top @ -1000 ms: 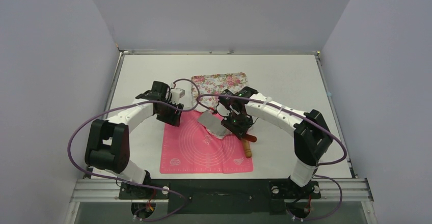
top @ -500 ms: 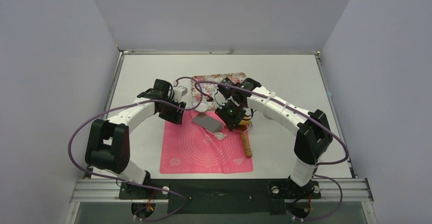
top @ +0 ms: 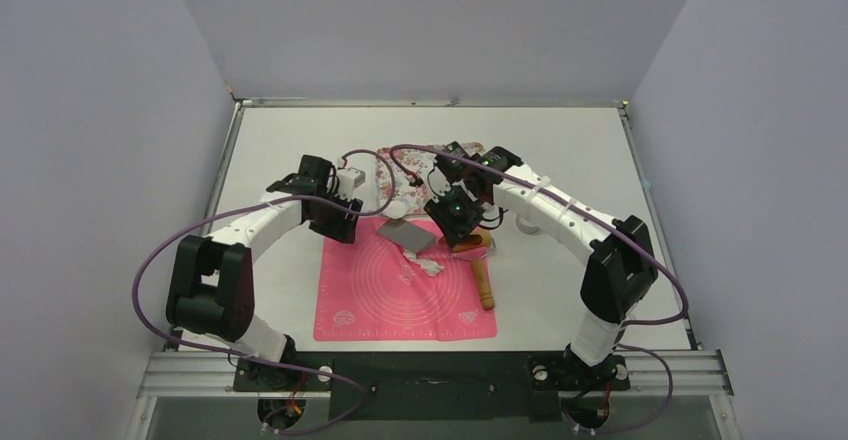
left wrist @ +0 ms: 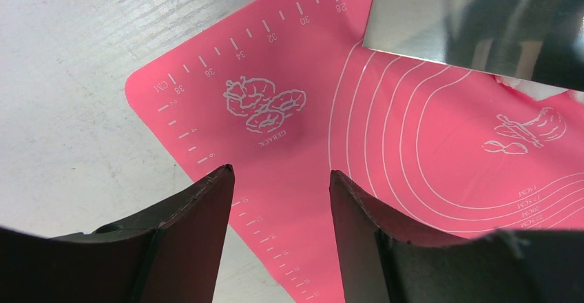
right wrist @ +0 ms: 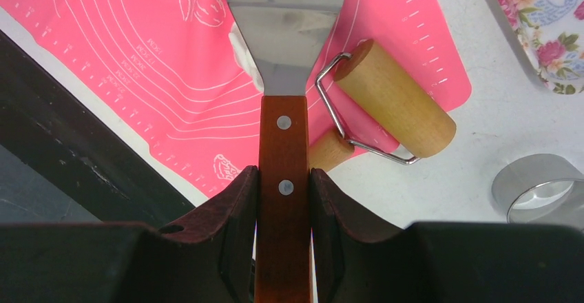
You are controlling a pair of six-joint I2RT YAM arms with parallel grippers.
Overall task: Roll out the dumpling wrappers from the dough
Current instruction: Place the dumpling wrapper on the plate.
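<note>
**White table, spatula raised over a ragged scrap of dough**

Grey walls close round a white table (top: pixel 560 160) with a pink mat (top: pixel 380 300) at its near middle. On the left, the left gripper (left wrist: pixel 280 179) hangs over the mat's far-left corner, jaws wide with nothing between them. Next comes the spatula (top: pixel 408 235), its steel blade over the mat's far part. The dough (top: pixel 430 267) lies on the mat as a ragged white scrap, just beside the blade and partly under it. The right gripper (right wrist: pixel 283 173) pinches the wooden handle in a narrow grip. Further right, the roller (right wrist: pixel 392 107) lies across the mat's right edge. The ring cutter (right wrist: pixel 540 189) stands on bare table beyond it, near the floral tray (right wrist: pixel 544 27).

The likely trouble is the blade's edge. If it comes down steeply, it could tear or smear the soft dough. A sideways swing could knock the roller close by.

Compared with a second ago, the right arm has drawn back toward the tray, taking the spatula partly off the dough. The scrap and the left arm have barely shifted.
</note>
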